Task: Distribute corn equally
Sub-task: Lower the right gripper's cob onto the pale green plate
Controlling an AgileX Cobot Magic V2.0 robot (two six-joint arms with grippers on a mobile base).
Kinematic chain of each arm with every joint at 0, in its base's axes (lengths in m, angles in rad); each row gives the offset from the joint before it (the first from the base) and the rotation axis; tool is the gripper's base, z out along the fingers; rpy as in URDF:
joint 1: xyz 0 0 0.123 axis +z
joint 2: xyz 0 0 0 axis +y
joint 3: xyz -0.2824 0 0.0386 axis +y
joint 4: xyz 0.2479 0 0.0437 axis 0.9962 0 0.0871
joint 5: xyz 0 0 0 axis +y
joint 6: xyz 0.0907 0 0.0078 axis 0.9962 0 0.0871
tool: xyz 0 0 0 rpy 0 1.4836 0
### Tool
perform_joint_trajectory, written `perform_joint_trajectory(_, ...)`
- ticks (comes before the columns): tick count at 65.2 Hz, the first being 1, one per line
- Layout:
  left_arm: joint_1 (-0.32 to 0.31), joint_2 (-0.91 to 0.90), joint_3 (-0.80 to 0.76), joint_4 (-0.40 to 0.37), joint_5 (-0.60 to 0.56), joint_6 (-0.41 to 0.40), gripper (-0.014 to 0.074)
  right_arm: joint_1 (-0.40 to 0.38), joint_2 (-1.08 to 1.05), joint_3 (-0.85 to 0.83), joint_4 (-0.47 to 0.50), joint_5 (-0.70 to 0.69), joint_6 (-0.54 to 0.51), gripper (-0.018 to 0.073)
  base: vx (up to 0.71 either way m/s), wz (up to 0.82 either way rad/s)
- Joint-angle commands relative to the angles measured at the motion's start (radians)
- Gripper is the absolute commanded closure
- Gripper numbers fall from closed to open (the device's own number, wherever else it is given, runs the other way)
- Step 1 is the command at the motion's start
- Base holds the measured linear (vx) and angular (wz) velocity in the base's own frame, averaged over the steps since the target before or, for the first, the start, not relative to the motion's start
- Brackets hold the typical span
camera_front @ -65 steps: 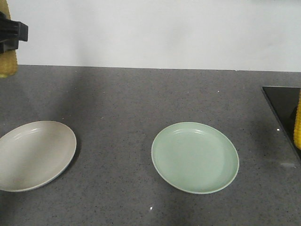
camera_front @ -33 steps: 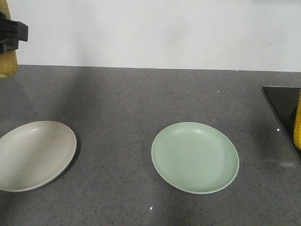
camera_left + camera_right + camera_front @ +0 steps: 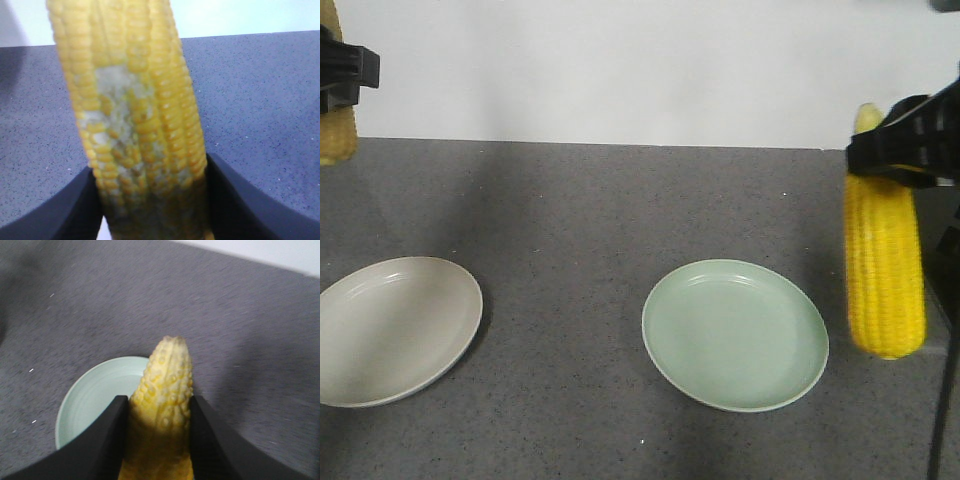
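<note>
While both plates sit bare on the table (image 3: 580,220), the green plate (image 3: 734,334) lies at nine o'clock of the right claw (image 3: 910,145), clamped on a cob (image 3: 885,270) hanging upright. Farther back, the left claw (image 3: 342,72) grips another cob (image 3: 336,135) above the beige plate (image 3: 392,328).

We seem to face a kitchen: a speckled grey stone surface (image 3: 620,210), plain white wall (image 3: 650,70), two plates (image 3: 735,335).
</note>
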Motion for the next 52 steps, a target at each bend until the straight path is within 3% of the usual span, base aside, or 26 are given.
perform_joint_trajectory(1, 0.0, -0.026, -0.022, 0.019, -0.061, -0.008, 0.0468, -0.005, 0.055, -0.032, 0.101, -0.068, -0.08, 0.0461, 0.0, 0.0)
perform_joint_trajectory(29, 0.0, -0.026, -0.022, 0.019, -0.061, -0.008, 0.0468, -0.005, 0.328, -0.032, 0.223, -0.068, -0.132, 0.0461, 0.0, 0.0)
perform_joint_trajectory(52, 0.0, -0.026, -0.022, 0.019, -0.061, -0.008, 0.0468, -0.005, 0.425, -0.032, 0.226, -0.066, -0.132, 0.0445, 0.0, 0.0)
